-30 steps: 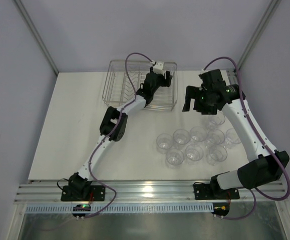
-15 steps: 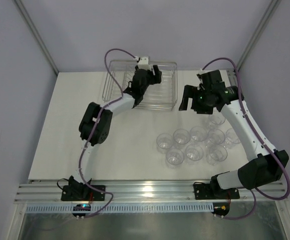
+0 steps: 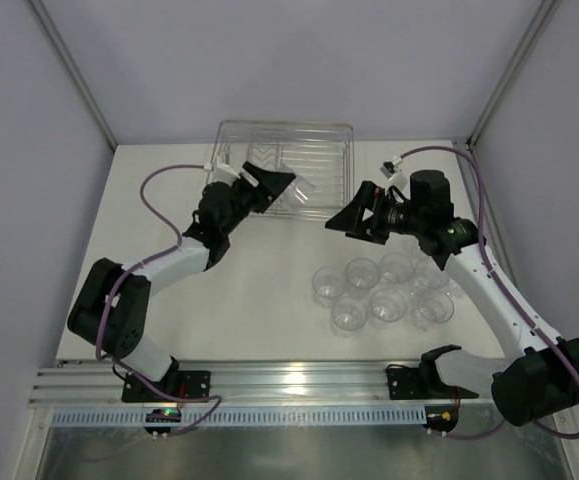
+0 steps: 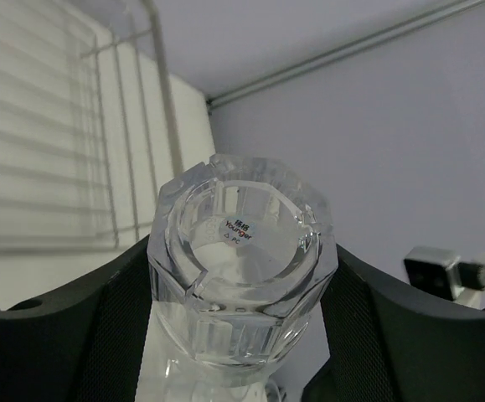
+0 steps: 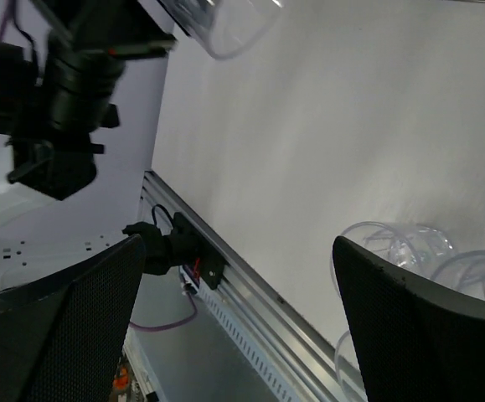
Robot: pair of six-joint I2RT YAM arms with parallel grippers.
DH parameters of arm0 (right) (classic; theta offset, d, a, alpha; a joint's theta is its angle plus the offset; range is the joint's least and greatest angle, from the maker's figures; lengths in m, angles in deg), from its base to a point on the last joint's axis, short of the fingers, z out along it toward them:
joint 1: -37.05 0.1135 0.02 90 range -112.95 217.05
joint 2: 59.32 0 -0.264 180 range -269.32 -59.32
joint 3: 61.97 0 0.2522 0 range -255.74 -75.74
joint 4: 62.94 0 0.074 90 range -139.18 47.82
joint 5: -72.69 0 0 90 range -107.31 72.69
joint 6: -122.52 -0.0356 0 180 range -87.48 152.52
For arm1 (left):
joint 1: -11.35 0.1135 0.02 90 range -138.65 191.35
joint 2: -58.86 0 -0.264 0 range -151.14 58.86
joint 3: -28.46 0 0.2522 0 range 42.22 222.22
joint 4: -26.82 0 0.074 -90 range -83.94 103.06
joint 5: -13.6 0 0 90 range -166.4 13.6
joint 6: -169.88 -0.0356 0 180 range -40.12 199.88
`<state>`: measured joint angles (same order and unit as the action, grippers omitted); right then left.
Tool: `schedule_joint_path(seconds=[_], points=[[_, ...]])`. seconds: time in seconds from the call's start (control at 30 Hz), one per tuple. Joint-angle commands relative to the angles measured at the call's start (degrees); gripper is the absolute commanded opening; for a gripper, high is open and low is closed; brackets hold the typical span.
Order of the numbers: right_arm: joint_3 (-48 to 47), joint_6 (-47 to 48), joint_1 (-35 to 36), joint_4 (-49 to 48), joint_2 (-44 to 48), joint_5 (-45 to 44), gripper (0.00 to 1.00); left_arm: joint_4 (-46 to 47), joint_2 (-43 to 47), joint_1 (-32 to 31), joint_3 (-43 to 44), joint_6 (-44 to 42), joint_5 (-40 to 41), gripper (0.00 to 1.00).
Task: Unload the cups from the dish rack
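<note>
Left gripper (image 3: 284, 184) is clamped on one clear cup (image 4: 242, 243) and has drawn back out of the dish rack (image 3: 341, 170) at 12 o'clock, so the cup now hangs at the rack's 6 o'clock edge. Facing it, the right gripper (image 3: 352, 213) has swung in from 2 o'clock, jaws spread wide and empty, near the cup but apart from it. That looks like a handover. I can make out no cup left in the rack, so this is probably the last. The other cups (image 3: 386, 305) stand clustered on the table (image 3: 259, 300) at 4 o'clock.
</note>
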<state>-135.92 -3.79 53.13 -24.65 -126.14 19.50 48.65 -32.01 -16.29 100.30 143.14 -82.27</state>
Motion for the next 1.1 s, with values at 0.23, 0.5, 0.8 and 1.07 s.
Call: schedule_joint_path(seconds=[0.23, 0.5, 0.8, 1.07], points=[[5.2, -7.8, 9.5, -15.8, -1.4, 2.7, 0.95, 11.9, 13.8, -0.9, -23.9, 18.6, -3.4, 0.0], [3.6, -8.6, 15.3, -19.1, -7.1, -0.9, 0.95, 8.3, 22.6, -3.6, -30.5, 21.4, -1.3, 0.0], [1.3, -9.7, 16.0, -21.8, -10.5, 0.2, 0.81, 2.0, 25.8, -9.3, -33.4, 19.5, 3.0, 0.0], [3.0, -12.3, 16.4, -27.0, -11.7, 3.0, 0.08, 6.4, 19.5, -14.2, -31.1, 19.8, 3.6, 0.0]])
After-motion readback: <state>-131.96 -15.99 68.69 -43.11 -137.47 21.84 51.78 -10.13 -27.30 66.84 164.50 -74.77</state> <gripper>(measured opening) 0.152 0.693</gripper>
